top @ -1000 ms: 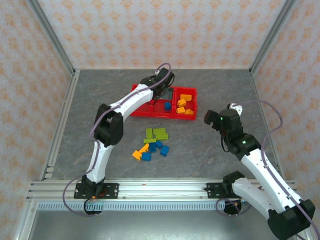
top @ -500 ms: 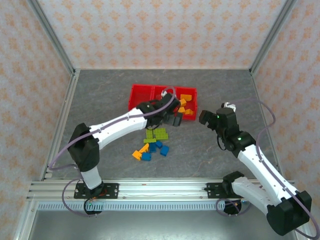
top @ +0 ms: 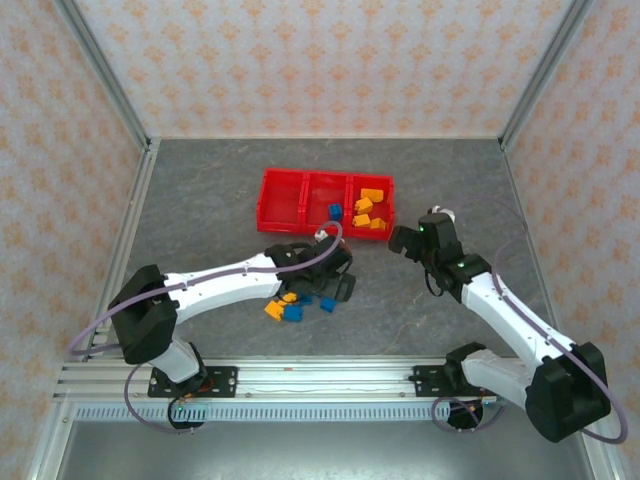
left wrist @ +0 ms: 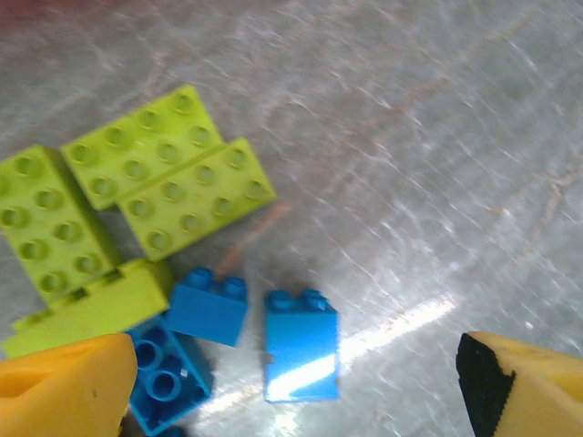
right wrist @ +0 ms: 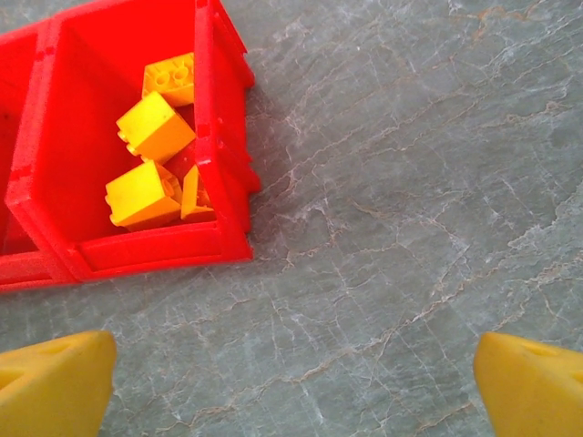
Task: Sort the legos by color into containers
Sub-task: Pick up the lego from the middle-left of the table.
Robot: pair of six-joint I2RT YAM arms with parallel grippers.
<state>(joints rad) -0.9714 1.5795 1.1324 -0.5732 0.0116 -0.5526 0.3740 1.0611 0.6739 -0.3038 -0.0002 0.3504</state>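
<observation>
The red tray [top: 268,213] lies at mid-table. Its left compartment holds nothing, the middle one a single blue lego [top: 334,211], and the right one several orange-yellow legos [top: 370,208] [right wrist: 155,127]. Loose legos lie in front of it: lime green ones [left wrist: 196,196], blue ones [left wrist: 301,341] [top: 327,302] and two orange ones [top: 275,308]. My left gripper [top: 340,286] [left wrist: 291,396] hovers open just over the blue legos, with nothing between its yellow fingers [left wrist: 64,387]. Off the tray's [right wrist: 164,250] right front corner, my right gripper [top: 400,240] [right wrist: 291,391] is open above bare table.
The grey marbled table [top: 200,190] is fenced by metal posts and patterned walls. A metal rail [top: 320,378] runs along the near edge by the arm bases. Bare table lies to the left and right of the tray and pile.
My left arm has swung from over the tray's middle compartment down to the loose pile, its gripper empty. My right gripper has crept left toward the tray's right end.
</observation>
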